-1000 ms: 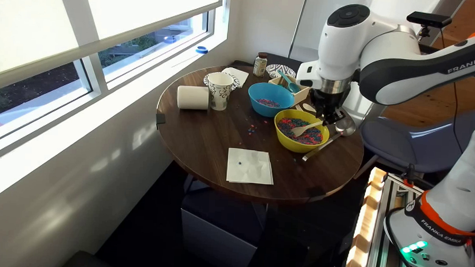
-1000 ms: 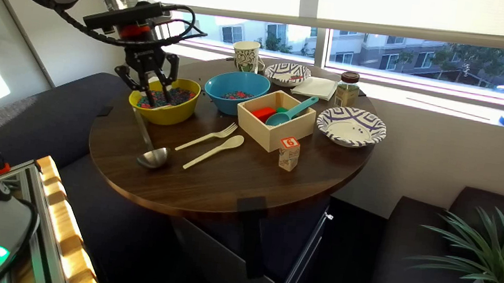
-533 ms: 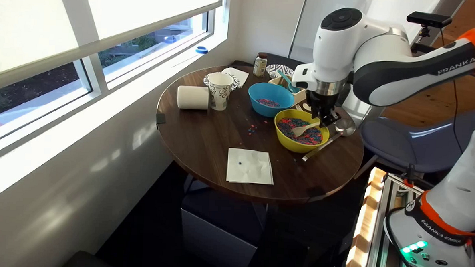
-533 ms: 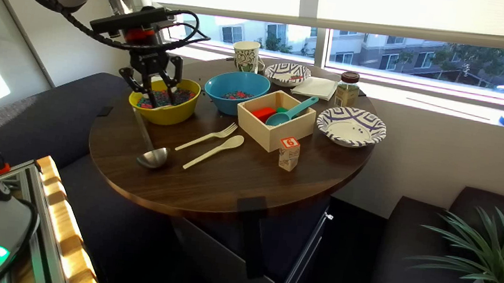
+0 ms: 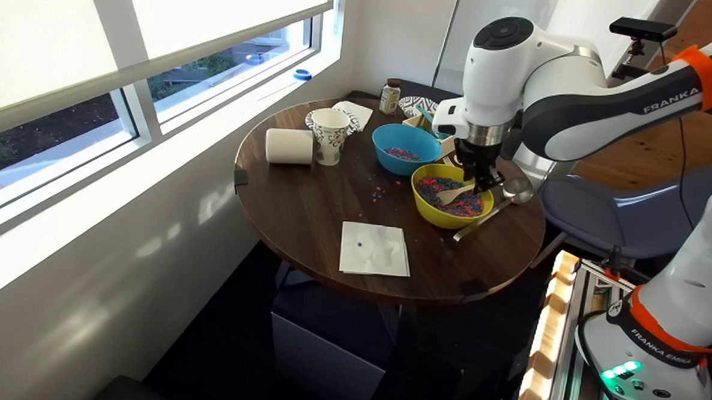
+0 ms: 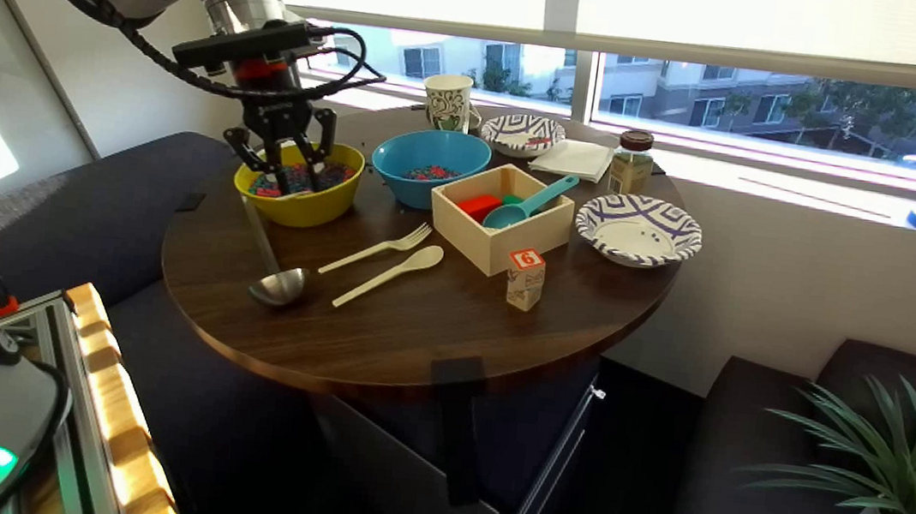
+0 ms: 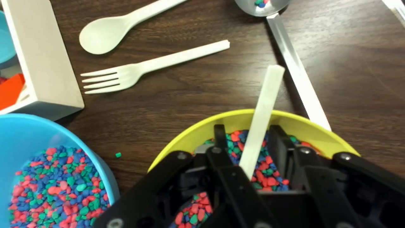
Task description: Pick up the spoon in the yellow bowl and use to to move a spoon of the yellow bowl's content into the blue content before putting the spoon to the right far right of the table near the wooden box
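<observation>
The slim pale spoon (image 7: 262, 117) rests in the round yellow bowl (image 5: 436, 217) of coloured bits (image 5: 431, 188), the black gripper (image 7: 247, 129) parted, a finger each side of its handle. A shiny metal ladle (image 7: 299, 74) lies just beside; a pale fork (image 7: 158, 63), round blue bowl (image 5: 402, 165) and open wooden box (image 6: 465, 236) sit near.

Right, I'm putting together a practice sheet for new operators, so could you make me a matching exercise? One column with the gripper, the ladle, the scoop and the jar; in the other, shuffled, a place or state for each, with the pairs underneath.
Things
1. gripper
2. ladle
3. scoop
4. jar

Places and states
A. lying in the wooden box
B. topped with a brown lid
C. open, a spoon showing between its fingers in the wrist view
D. lying beside the yellow bowl

Pairs: 1-C, 2-D, 3-A, 4-B
</observation>
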